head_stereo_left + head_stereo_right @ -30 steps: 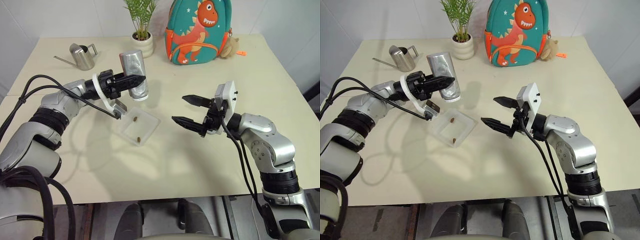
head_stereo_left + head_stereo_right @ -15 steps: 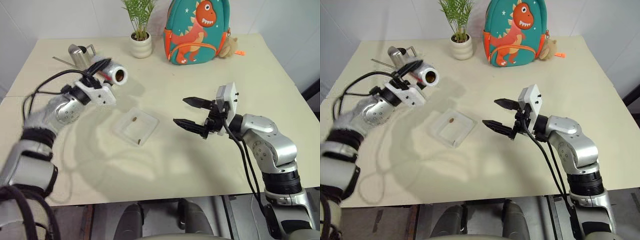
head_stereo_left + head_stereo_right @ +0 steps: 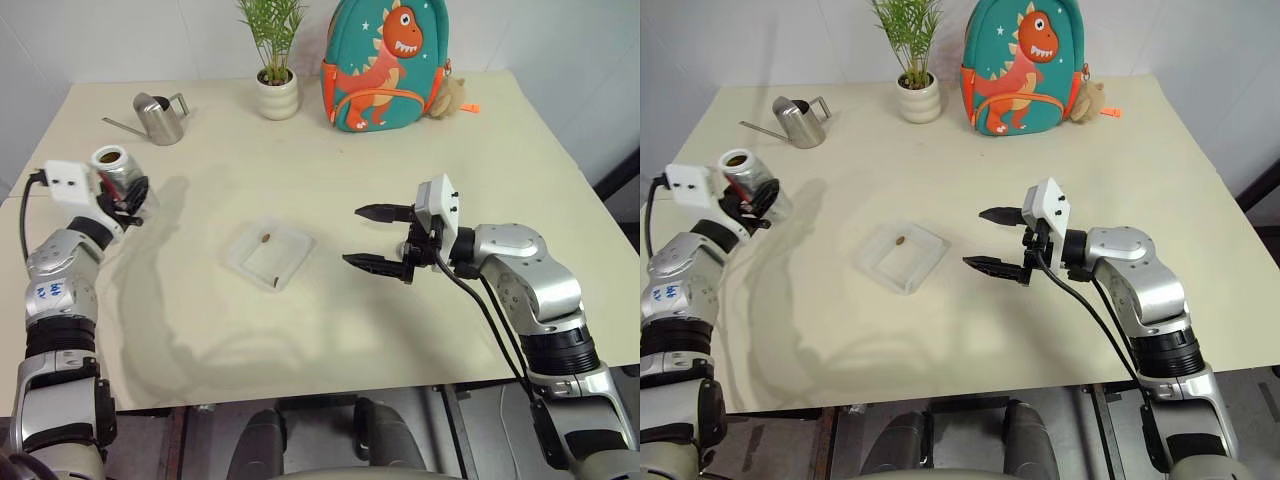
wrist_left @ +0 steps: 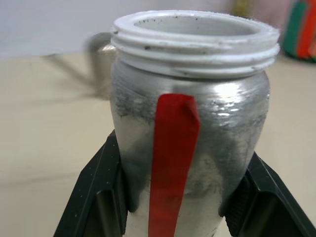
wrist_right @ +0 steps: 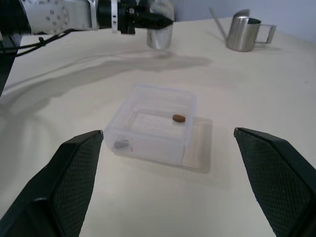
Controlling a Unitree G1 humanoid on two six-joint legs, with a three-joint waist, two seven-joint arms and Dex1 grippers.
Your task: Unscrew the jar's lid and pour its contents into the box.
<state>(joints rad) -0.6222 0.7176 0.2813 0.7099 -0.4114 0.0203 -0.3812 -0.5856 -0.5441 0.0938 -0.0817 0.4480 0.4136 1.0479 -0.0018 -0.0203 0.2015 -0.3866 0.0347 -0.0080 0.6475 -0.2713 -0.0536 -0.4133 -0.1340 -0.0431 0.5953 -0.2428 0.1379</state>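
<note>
Jar [image 3: 112, 168] sits upright, lidless, gripped in the left hand [image 4: 180, 197] far left; probably emptied, so set it down gently; right hand [image 3: 378, 238] open.

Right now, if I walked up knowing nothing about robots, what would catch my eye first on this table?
Probably the bright dinosaur backpack at the table's far edge, beside a potted plant. Next, the left gripper out at the table's left edge, shut on an open, lidless silvery jar held upright. In the middle lies a clear box with a few brown bits inside, and the right gripper hangs open beside it.
</note>
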